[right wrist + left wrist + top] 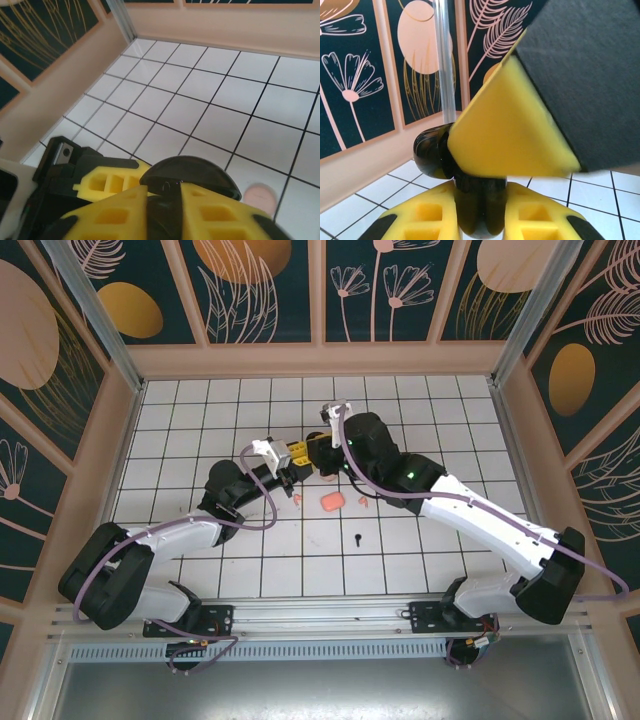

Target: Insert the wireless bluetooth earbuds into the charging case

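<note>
The black earbud (357, 538) is tiny, with a thin stem. It lies alone on the white tiled floor (200, 410). A coral earbud (297, 498) lies near the smooth coral case (331, 502). The left gripper (481, 215) has its yellow jaws clamped on the shiny, round black charging case (432, 150). The right gripper (162, 210) has its jaws around the case too, but I cannot tell if they squeeze it.

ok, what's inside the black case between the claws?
Interior is hidden. The black case shows its glossy outer shell, wedged between yellow fingers that cover the lower part. Contents can't be told.
</note>
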Tool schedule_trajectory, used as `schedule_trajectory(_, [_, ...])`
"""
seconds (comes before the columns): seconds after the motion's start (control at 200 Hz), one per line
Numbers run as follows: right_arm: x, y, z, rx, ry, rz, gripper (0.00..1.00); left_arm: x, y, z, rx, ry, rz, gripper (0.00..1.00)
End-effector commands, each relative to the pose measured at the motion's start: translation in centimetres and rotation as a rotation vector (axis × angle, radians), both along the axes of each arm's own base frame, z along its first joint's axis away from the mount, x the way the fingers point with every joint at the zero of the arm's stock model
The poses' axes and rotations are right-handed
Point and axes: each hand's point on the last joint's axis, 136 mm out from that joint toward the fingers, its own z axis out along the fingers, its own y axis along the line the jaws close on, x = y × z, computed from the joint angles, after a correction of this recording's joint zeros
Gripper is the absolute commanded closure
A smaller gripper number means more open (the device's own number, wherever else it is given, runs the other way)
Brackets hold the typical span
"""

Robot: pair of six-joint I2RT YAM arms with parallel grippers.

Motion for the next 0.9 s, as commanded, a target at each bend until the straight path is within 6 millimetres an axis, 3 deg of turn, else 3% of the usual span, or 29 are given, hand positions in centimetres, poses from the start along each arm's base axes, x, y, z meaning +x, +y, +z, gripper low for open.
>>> schedule_trajectory(0.0, [-0.8,0.0,-0.5,-0.055,0.045,0.008,0.58,-0.9,0.2,4.8,-0.103,-0.128,-0.017,1.00])
schedule_trajectory(0.105, [-0.3,-1.1,2.7,0.008,0.028,-0.043,0.41,-0.8,0.3,4.5,-0.112,-0.118,-0.010,1.00])
schedule_trajectory(0.255, [-0.3,-4.2,7.7,0.156,0.019,-0.128,0.34,-0.8,0.6,4.1,-0.121,-0.114,0.005,1.00])
schedule_trajectory(0.375, [0.1,-7.9,7.8,0.227,0.078,-0.233,0.32,-0.9,0.8,4.0,-0.120,-0.115,0.010,1.00])
schedule_trajectory(0.485, [0.1,-10.3,4.0,0.191,0.165,-0.315,0.32,-1.1,0.9,4.0,-0.117,-0.119,0.013,1.00])
schedule_trajectory(0.641, [-0.5,-12.0,-5.0,0.058,0.368,-0.398,0.33,-1.3,1.0,3.9,-0.111,-0.120,0.013,1.00])
schedule_trajectory(0.781, [-2.4,-12.9,-12.6,-0.068,0.544,-0.438,0.36,-1.7,1.4,4.1,-0.112,-0.121,0.015,1.00])
schedule_trajectory(0.896, [-4.6,-13.3,-17.6,-0.137,0.677,-0.441,0.41,-2.0,1.7,4.2,-0.116,-0.125,0.019,1.00])
